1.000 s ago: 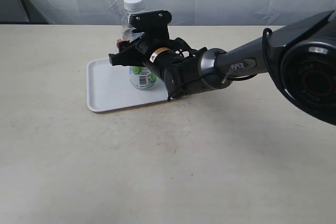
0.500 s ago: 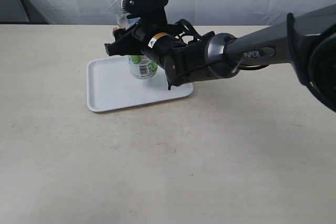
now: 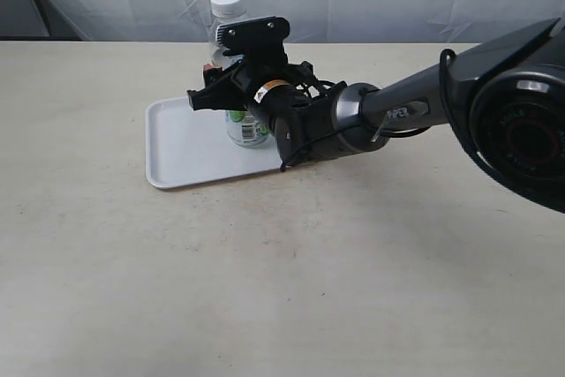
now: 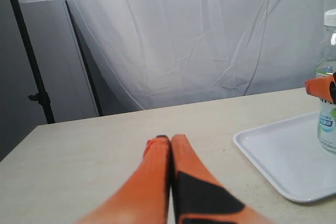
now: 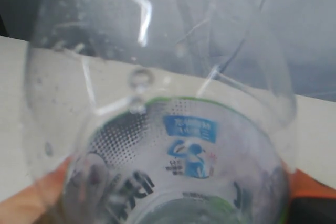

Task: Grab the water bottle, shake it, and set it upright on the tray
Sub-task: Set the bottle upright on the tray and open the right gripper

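The right gripper [image 3: 219,87] was clamped round the upright water bottle [image 3: 228,8] above the tray [image 3: 181,143], which lay near the table's [image 3: 265,289] far edge, left of centre; whether the base touched it could not be told; droplets [image 5: 140,80] clung inside the clear wall. Its white-and-green label [image 5: 131,129] bore a blue mark [image 5: 190,125], lettering unreadable; the arm [image 3: 441,90] read "PIPER"; the left gripper [image 4: 169,142] was closed, holding nothing.

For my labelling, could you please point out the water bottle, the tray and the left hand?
water bottle [image 3: 228,2]: exterior view, white cap.
tray [image 3: 181,147]: exterior view, bare floor.
left hand [image 4: 169,139]: left wrist view, between shut fingertips.
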### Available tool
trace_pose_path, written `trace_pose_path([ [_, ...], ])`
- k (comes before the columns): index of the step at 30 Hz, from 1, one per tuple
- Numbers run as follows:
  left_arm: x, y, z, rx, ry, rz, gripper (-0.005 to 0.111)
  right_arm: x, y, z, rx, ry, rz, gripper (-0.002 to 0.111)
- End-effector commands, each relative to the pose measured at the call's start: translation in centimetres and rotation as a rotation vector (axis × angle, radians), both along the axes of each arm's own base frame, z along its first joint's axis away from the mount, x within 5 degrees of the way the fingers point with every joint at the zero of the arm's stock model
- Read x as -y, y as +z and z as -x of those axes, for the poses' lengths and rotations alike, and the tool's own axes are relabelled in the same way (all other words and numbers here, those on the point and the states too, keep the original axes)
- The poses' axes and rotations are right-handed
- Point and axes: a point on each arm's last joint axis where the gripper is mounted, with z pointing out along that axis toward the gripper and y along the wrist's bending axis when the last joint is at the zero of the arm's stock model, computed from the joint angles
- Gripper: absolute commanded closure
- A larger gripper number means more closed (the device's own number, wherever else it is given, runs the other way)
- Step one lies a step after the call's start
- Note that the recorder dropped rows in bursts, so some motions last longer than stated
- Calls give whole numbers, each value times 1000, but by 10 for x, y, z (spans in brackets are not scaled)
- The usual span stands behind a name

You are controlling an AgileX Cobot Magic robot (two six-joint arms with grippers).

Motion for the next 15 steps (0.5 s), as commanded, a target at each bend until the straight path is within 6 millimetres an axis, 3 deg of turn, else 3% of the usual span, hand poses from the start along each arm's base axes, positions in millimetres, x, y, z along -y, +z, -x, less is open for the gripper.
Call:
trace_pose_path([
  [1, 0, 0, 0, 9, -6, 1, 107, 2, 10, -4, 50, -19, -31, 56],
  [15, 0, 0, 0, 9, -6, 1, 107, 3, 3, -3, -21, -32, -10, 56],
])
